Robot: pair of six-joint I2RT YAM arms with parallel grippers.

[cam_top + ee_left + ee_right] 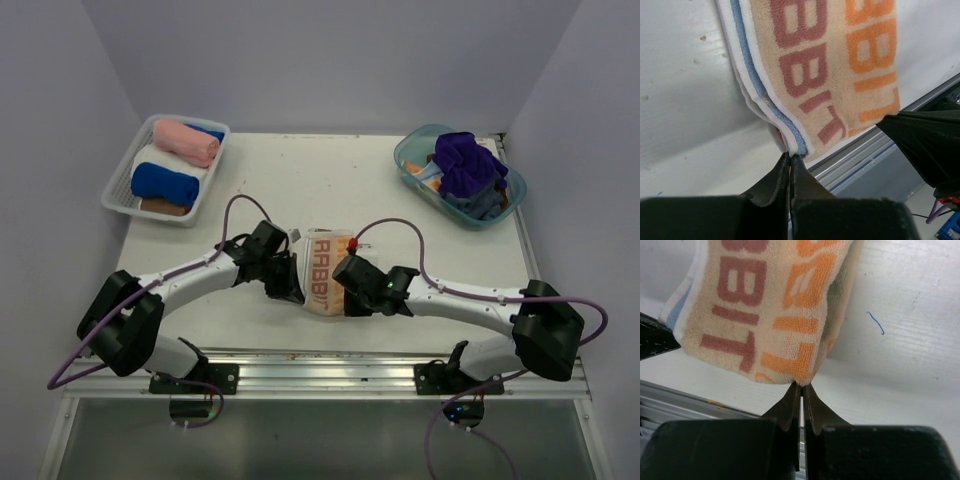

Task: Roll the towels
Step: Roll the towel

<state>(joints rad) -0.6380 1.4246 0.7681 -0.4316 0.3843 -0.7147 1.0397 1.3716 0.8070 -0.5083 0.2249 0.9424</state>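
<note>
L jaws: pressing together, pinching the near-left corner of the RABBIT towel (830, 75). Several layers (white, blue, cream) are showing right at the nip.
R jaws: also pressing together, pinching the near-right corner of the same towel, w/ orange lettering sitting just above the tips.
Towel pos: lying folded on the desk (300, 190), near-middle, stretching btwn the two wrists. Its pinched end is sitting close to the metal rail (330, 365) at the desk's near edge. Can't tell if the corners are lifting off the surface.
Handling (my read): looking light, soft and floppy, a terry pile. Not fragile and not slippery, so the pile should be gripping well. Prob sagging in the middle btwn the two pinch pts once raised. Folded layers may be sliding apart if only the top ones are being caught.
Where to hold: the two near corners, as now, biting thru all layers. For rolling, both sides should be turning over evenly, or the roll will be going cone-shaped.
Other towels: pink towel (186, 141), white towel (170, 163) and blue towel (164, 184) are sitting rolled in the basket (120, 190), far-left. Purple towel (466, 163) and others are lying heaped in the tub (410, 160), far-right, prob waiting their turn.
</note>
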